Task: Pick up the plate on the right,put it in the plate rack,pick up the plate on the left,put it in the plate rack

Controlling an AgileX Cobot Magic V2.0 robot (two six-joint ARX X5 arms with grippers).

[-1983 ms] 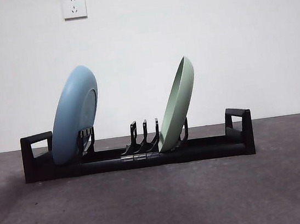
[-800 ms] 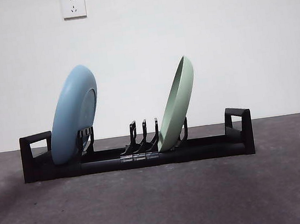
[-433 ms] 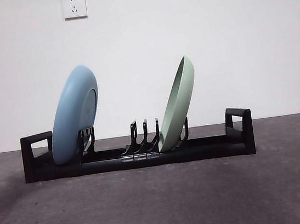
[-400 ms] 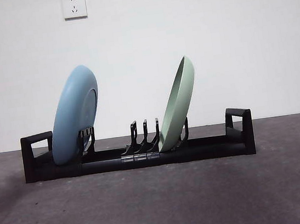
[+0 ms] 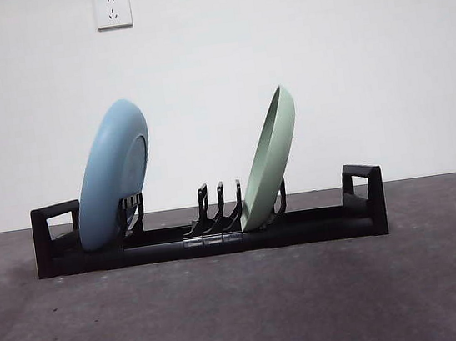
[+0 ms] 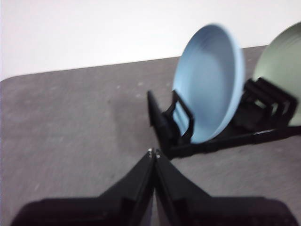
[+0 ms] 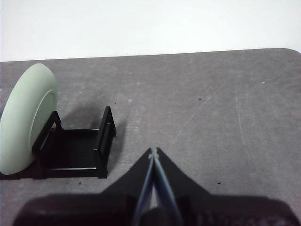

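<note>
The black plate rack lies across the table with a squared loop handle at each end. A blue plate stands tilted in its left slots, and a pale green plate leans in the slots right of the middle. My left gripper is shut and empty, pulled back from the rack's left end with the blue plate beyond it. Off the rack's right end, my right gripper is shut and empty; the green plate stands past that end. Neither arm shows in the front view.
The dark grey table runs to a white wall with two power sockets high up. The table's far right corner is rounded in the right wrist view.
A black arm tip at the top left corner one second ago has gone out of the front view. Both plates and the rack have stayed still.
</note>
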